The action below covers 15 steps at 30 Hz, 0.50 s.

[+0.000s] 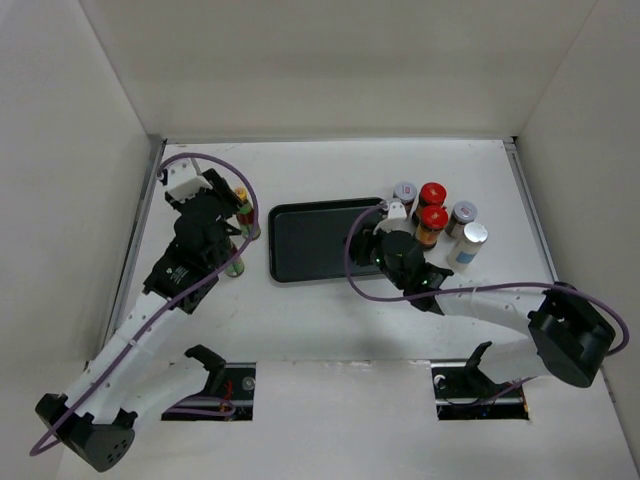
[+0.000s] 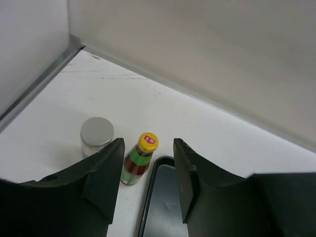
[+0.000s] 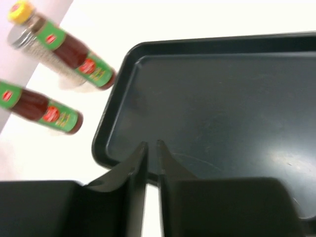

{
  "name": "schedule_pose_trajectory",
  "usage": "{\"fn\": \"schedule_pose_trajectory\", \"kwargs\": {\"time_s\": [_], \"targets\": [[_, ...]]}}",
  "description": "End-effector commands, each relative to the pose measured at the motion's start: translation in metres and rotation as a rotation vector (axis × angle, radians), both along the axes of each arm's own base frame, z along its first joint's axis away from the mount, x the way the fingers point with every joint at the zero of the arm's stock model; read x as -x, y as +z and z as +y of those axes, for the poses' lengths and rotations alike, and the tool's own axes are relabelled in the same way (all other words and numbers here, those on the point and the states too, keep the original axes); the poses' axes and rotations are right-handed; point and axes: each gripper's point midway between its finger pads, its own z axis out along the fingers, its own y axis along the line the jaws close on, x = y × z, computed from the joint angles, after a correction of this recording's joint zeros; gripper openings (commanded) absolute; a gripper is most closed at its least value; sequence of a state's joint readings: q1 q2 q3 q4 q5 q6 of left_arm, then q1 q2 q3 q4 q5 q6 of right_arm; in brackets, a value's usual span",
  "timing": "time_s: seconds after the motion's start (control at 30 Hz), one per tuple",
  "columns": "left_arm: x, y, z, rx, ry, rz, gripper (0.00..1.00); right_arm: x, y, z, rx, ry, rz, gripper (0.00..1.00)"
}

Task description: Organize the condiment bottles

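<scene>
The left claw (image 2: 148, 163) gapes open and empty. Just ahead of it a yellow-capped sauce bottle (image 2: 139, 160) stands upright, its green-and-red label unreadable, with a silver-lidded jar (image 2: 97, 133) ahead-left. The right claw (image 3: 152, 148) is pinched closed on nothing over the black tray (image 3: 222, 98). A second sauce bottle (image 3: 42, 108) stands to its left, and red-lidded jars (image 1: 432, 193) stand just right of it. The counter (image 1: 330, 320) is white, the walls (image 1: 330, 60) white.

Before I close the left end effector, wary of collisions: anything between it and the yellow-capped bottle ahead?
Nothing visible. The open left end effector faces the yellow-capped bottle; a silver-lidded jar stands aside.
</scene>
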<state>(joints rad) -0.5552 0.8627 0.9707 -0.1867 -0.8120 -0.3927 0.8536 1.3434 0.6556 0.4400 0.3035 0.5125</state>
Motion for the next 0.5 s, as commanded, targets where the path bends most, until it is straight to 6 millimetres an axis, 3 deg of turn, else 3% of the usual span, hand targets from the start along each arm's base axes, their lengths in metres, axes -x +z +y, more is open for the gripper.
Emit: {"fn": "schedule_pose_trajectory", "kwargs": {"time_s": [0.0, 0.1, 0.17, 0.33, 0.47], "targets": [[-0.004, -0.014, 0.018, -0.031, 0.090, 0.083, 0.49, -0.006, 0.031, 0.002, -0.135, 0.002, -0.057, 0.26], [0.006, -0.040, 0.024, -0.012, 0.114, 0.146, 0.62, -0.007, 0.030, 0.000, -0.134, -0.001, -0.063, 0.34], [0.014, -0.061, 0.030, -0.021, 0.120, 0.193, 0.65, -0.008, 0.026, 0.001, -0.124, -0.001, -0.057, 0.37], [0.027, -0.115, 0.027, -0.030, 0.077, 0.330, 0.64, -0.012, 0.011, 0.008, -0.092, 0.017, -0.028, 0.36], [0.023, -0.136, 0.023, -0.023, 0.044, 0.365, 0.61, -0.010, 0.008, 0.015, -0.090, 0.050, -0.025, 0.36]]}}
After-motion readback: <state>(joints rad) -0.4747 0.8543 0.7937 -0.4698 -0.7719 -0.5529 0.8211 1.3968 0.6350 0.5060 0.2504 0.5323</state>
